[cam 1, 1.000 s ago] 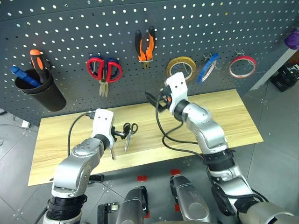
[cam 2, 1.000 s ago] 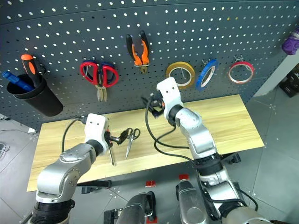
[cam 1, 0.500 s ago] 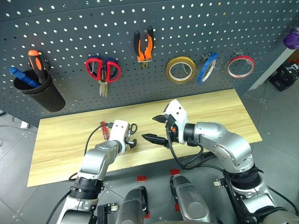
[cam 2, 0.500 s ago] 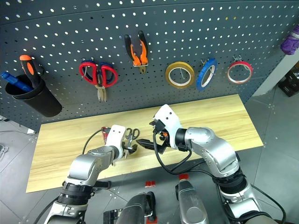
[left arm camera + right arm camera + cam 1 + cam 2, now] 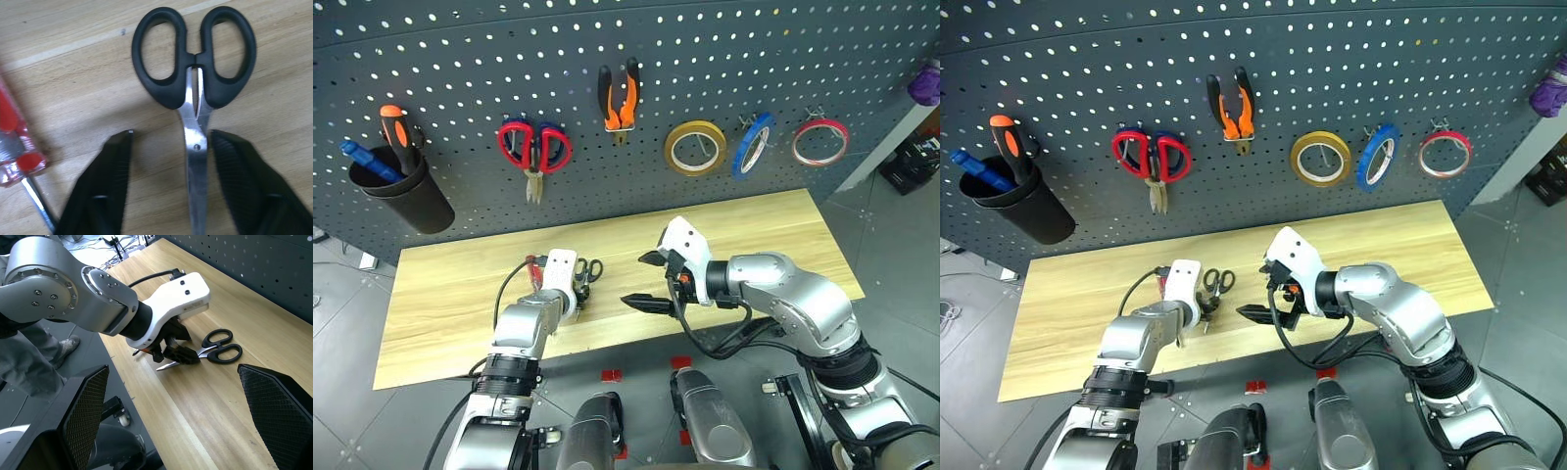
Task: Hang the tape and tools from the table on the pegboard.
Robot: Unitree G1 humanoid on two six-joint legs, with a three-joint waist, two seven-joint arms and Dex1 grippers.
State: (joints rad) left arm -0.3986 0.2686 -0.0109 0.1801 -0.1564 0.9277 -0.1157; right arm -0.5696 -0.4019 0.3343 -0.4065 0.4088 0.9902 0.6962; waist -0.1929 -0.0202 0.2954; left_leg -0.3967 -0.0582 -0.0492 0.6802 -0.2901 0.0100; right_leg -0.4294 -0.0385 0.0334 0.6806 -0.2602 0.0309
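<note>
A: Left gripper (image 5: 168, 161) status?
B: Down on the worktop (image 5: 460, 284), pale wood with straight grain. Its two ribbed black fingers (image 5: 105, 181) straddle the steel blades of the small scissors (image 5: 195, 93), partly spread, not clamped. One finger is just beside the blades, the other stands apart from them. The scissors lie flat, with two oval black plastic loops.
A: Screwdriver?
B: The screwdriver (image 5: 17, 147) lies flat just beside that gripper. Clear red handle, thin metal shaft.
A: Right gripper (image 5: 648, 281)?
B: Hangs above the worktop's front edge, fingers spread wide, holding nothing. Pads have a fine mesh texture.
A: Pegboard (image 5: 724, 59)?
B: Dark grey panel with a regular grid of small round holes. Pliers (image 5: 618, 96) with orange-and-black grips hang on it. The blue tape (image 5: 752, 143), a thin flat ring, hangs between a yellow ring (image 5: 695, 147) and a red-pink ring (image 5: 820, 141). Red-handled scissors (image 5: 533, 149) hang left of the pliers. A round black cup (image 5: 403, 199) holds an orange-and-black screwdriver (image 5: 397, 128).
</note>
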